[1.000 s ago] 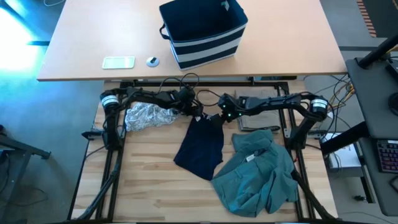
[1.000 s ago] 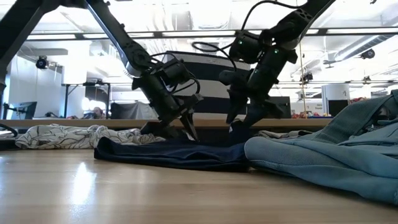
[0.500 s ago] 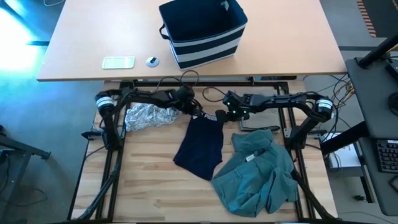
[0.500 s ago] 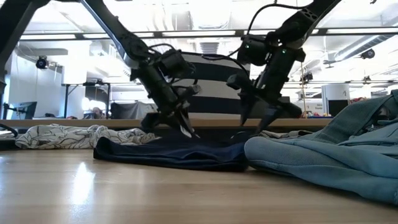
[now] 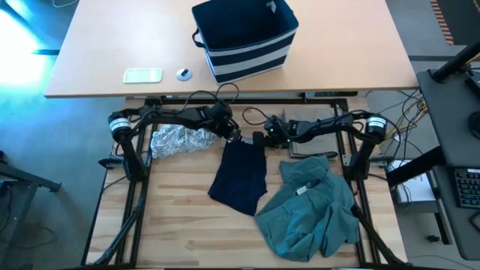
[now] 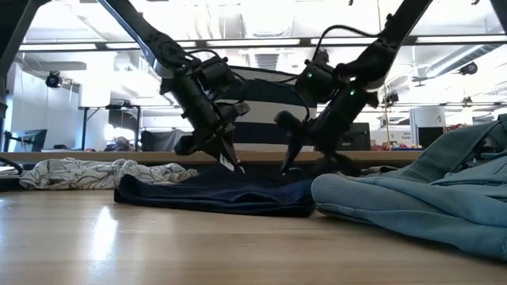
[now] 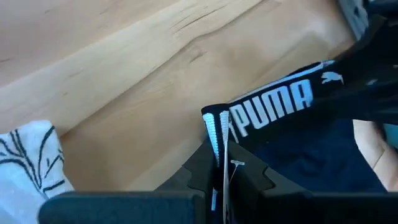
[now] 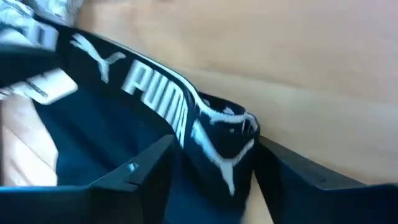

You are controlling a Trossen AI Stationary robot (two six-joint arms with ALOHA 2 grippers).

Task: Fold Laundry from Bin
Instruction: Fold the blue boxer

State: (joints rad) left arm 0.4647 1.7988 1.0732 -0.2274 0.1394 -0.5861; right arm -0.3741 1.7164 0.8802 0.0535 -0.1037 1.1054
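Observation:
A dark navy garment (image 5: 240,174) with white print on its waistband lies flat on the near wooden table. My left gripper (image 5: 235,138) is shut on the waistband's left end. My right gripper (image 5: 262,139) is open at the waistband's right end (image 8: 224,134), one finger on either side of it. A grey-white patterned garment (image 5: 178,139) lies crumpled to the left and a large teal-green one (image 5: 307,214) to the right. The navy bin (image 5: 246,36) with white stripes stands on the far table. My left gripper pinches the waistband's folded left end (image 7: 217,127) between its two fingers, beside a small white tag. The fingers slant down from the table's far left. That corner is raised a little, and the rest of the garment lies on the table. I cannot tell whether my right gripper touches the waistband.
A grey folded piece (image 5: 315,145) lies under my right arm. On the far table a phone (image 5: 142,75) and a small round thing (image 5: 184,73) lie left of the bin. Bare wood shows at the table's near left (image 5: 180,225).
My left gripper has shut on the waistband's left end and risen a little, lifting that corner. My right gripper has rolled and sunk toward the waistband's right end. The rest of the navy garment has stayed flat.

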